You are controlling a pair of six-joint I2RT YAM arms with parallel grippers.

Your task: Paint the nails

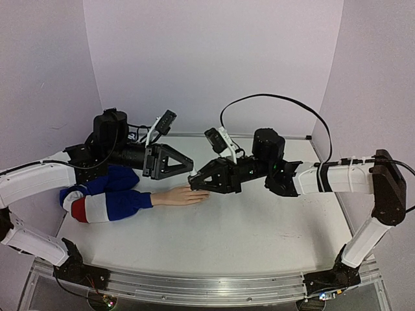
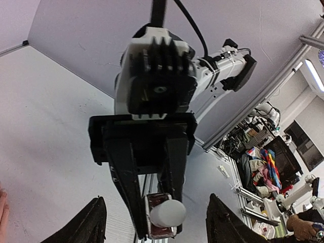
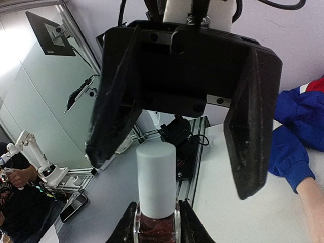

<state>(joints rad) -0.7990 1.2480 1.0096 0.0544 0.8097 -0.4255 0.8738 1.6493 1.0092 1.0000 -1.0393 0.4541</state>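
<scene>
Around a white tabletop (image 1: 259,233), pale lavender walls (image 1: 214,65). At far left, a blue, white and red striped sleeve (image 1: 107,202), then a peach-coloured mannequin hand (image 1: 174,196) flat on the table, fingers pointing right. Nails (image 1: 202,196) at its fingertips, too small to make out from above, just beside the tips of both grippers. Next, the left gripper (image 1: 190,168): reaches rightward above the hand, jaws spread wide, holding nothing. Shown clearly only by the wrist cameras: a small white-capped glass bottle of dark red polish (image 3: 157,177), pinched at its glass body by the right gripper (image 1: 194,184), cap aimed at those spread jaws. Farther right, the white right arm (image 1: 337,176), stretched leftward, low over the table.
</scene>
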